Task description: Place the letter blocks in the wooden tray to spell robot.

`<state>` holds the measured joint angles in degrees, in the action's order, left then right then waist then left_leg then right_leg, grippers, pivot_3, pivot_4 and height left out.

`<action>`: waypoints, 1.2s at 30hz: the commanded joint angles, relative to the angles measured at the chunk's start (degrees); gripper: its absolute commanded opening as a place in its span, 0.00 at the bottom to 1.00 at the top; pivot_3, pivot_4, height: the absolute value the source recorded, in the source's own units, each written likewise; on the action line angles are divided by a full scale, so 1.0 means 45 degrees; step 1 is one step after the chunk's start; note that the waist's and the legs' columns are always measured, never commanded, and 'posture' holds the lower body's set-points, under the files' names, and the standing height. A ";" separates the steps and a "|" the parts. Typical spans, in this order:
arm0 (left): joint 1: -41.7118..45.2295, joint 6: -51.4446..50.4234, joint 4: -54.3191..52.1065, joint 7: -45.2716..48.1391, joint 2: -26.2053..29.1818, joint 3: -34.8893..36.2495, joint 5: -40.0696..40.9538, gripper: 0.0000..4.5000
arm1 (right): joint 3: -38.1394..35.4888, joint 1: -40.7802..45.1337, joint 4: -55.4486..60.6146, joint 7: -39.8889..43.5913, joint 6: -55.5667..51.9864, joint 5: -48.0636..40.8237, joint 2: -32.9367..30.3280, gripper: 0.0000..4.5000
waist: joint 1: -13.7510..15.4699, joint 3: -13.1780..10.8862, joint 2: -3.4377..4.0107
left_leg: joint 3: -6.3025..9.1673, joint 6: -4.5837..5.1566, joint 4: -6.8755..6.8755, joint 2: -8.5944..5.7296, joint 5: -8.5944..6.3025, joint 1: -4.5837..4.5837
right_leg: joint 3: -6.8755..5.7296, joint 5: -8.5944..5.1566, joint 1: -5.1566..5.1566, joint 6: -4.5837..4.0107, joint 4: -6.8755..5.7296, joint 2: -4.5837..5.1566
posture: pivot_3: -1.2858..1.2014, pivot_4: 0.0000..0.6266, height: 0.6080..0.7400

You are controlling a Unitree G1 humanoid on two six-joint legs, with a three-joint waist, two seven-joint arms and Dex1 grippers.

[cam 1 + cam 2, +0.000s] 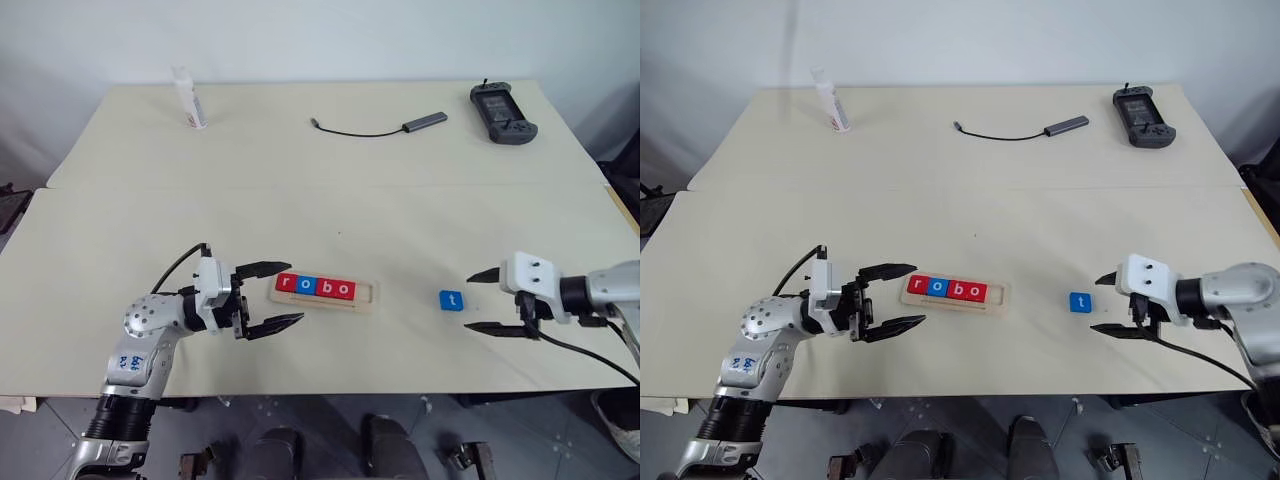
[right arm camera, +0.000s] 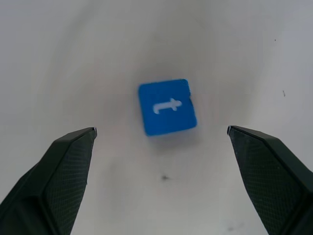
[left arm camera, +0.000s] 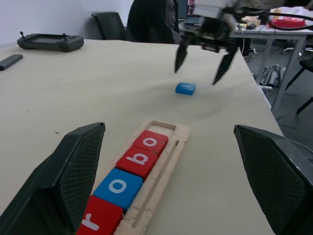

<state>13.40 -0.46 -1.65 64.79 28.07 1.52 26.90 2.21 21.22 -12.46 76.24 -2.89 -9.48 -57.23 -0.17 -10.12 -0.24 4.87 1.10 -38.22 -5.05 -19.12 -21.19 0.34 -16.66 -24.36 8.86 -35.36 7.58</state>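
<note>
tray: long narrow pale-wood tray [image 1: 366,297] with raised rim, lying flat on the cream table [image 1: 330,200], near the front edge, left of centre.
tiles in tray: four flat square letter blocks in a row touching each other, red "r" [image 1: 287,283], blue "o" [image 1: 306,286], red "b" [image 1: 325,288], red "o" [image 1: 344,291]. Reads "robo". Last slot at the tray's right end is bare wood.
loose tile: blue square block with white "t" [image 1: 451,299], flat on the table, face up, apart from the tray on its right, not in any slot.
right gripper: [image 1: 490,300] just to the right of the blue "t" block, two black fingers spread wide, tips aimed toward the block. Not touching it; the block sits just past the fingertips, roughly on the line between them. Right wrist view confirms it: the block lies centred ahead of the gap, clear table on both sides of it.
left gripper: [image 1: 272,296] at the tray's left end, fingers wide apart, holding nothing. One fingertip sits just beyond the tray's far-left corner, the other just in front of its near-left corner; neither touches the tray.
rest of table: white tube [image 1: 188,98] standing far left, black cable with a grey adapter [image 1: 424,121] far centre, dark handheld controller [image 1: 503,113] far right. All well apart from tray and blocks.
</note>
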 commanded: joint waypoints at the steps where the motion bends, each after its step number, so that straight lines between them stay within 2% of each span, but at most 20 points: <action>1: -0.0134 0.0118 -0.0604 0.0304 0.0213 0.0067 0.0234 1.00 | 0.0332 0.0750 -0.1224 0.0589 0.0553 0.0058 0.0435 1.00 | 0.0011 0.0000 0.0000 | 0.0001 0.0000 0.0000 -0.0001 0.0000 -0.0004 | -0.0001 0.0000 -0.0001 0.0000 0.0005 0.0002 | 0.52 0.24 1.00; 3: -0.0222 0.0062 -0.0720 0.0413 0.0266 0.0084 0.0304 1.00 | 0.0515 0.1008 -0.1661 0.0800 0.0787 0.0166 0.0552 1.00 | 0.0032 0.0000 0.0000 | 0.0004 0.0000 -0.0001 -0.0004 0.0000 -0.0006 | -0.0003 0.0000 -0.0002 0.0000 0.0007 0.0006 | 0.52 0.24 1.00; 6: -0.0486 0.0021 -0.1021 0.0667 0.0458 0.0087 0.0373 1.00 | 0.0800 0.1351 -0.2243 0.1152 0.0920 0.0263 0.0767 0.86 | 0.0026 0.0000 0.0001 | 0.0011 0.0000 -0.0005 -0.0005 0.0000 -0.0008 | -0.0005 0.0000 0.0001 0.0000 0.0010 0.0008 | 0.52 0.24 1.00; 13: -0.0746 0.0046 -0.1145 0.0393 0.0567 0.0341 0.0352 1.00 | 0.0935 0.1900 -0.2546 0.1246 0.1218 0.0320 0.1035 0.33 | 0.0008 0.0002 0.0004 | 0.0013 -0.0004 -0.0011 0.0001 0.0000 -0.0004 | -0.0006 0.0000 0.0004 0.0000 0.0004 0.0002 | 0.52 0.24 1.00; 15: -0.0924 0.0099 -0.1164 0.0248 0.0571 0.0471 0.0326 1.00 | 0.0875 0.2151 -0.1999 0.1178 0.0747 0.0105 0.1168 0.32 | -0.0003 0.0002 0.0003 | 0.0011 -0.0004 -0.0011 -0.0001 -0.0001 -0.0004 | -0.0006 0.0000 0.0003 0.0000 0.0004 0.0004 | 0.52 0.24 1.00; 19: -0.1420 0.0257 -0.1144 -0.0111 0.0610 0.0884 0.0251 1.00 | 0.1040 0.2770 0.0655 0.1013 -0.2417 -0.0752 0.1704 0.32 | -0.0018 0.0002 0.0010 | 0.0004 -0.0013 -0.0007 0.0015 -0.0004 -0.0012 | 0.0004 -0.0001 -0.0022 -0.0003 -0.0005 -0.0004 | 0.52 0.24 1.00; 26: -0.1955 0.0483 -0.1086 -0.0594 0.0531 0.1201 0.0108 1.00 | 0.2204 0.3773 0.2574 -0.0110 -0.5593 -0.0354 0.2718 0.32 | 0.0120 0.0002 0.0009 | 0.0037 -0.0018 -0.0013 -0.0004 -0.0005 -0.0027 | -0.0015 -0.0003 -0.0015 -0.0011 0.0001 0.0012 | 0.52 0.24 1.00; 29: -0.2206 0.0555 -0.1227 -0.0829 0.0474 0.1267 0.0060 1.00 | 0.2872 0.4178 0.2679 -0.0901 -0.6140 0.0135 0.3517 0.32 | 0.0064 0.0002 0.0009 | 0.0040 -0.0016 -0.0011 -0.0009 -0.0005 -0.0030 | -0.0016 -0.0002 -0.0019 -0.0011 0.0002 0.0015 | 0.52 0.24 1.00; 35: -0.2381 0.0647 -0.1326 -0.1099 0.0517 0.1332 0.0045 1.00 | 0.3484 0.4130 0.2620 -0.1017 -0.6000 0.0534 0.3607 0.32 | 0.0055 0.0002 0.0009 | 0.0049 -0.0013 -0.0008 -0.0020 -0.0006 -0.0037 | -0.0027 -0.0003 -0.0021 -0.0011 -0.0002 0.0020 | 0.52 0.24 1.00; 36: -0.2389 0.0660 -0.1320 -0.1148 0.0509 0.1335 0.0031 1.00 | 0.3572 0.4080 0.2734 -0.0949 -0.6160 0.0502 0.3613 0.40 | 0.0042 0.0002 0.0009 | 0.0047 -0.0013 -0.0007 -0.0020 -0.0006 -0.0036 | -0.0026 -0.0003 -0.0021 -0.0011 -0.0002 0.0020 | 0.52 0.24 1.00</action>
<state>3.27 1.66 -5.80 60.01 30.03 6.46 26.80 18.04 39.38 -2.21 71.72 -30.24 -7.08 -40.61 0.02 -10.11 -0.20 5.09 1.04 -38.25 -5.13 -19.15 -21.36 0.22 -16.67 -24.46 8.81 -35.38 7.66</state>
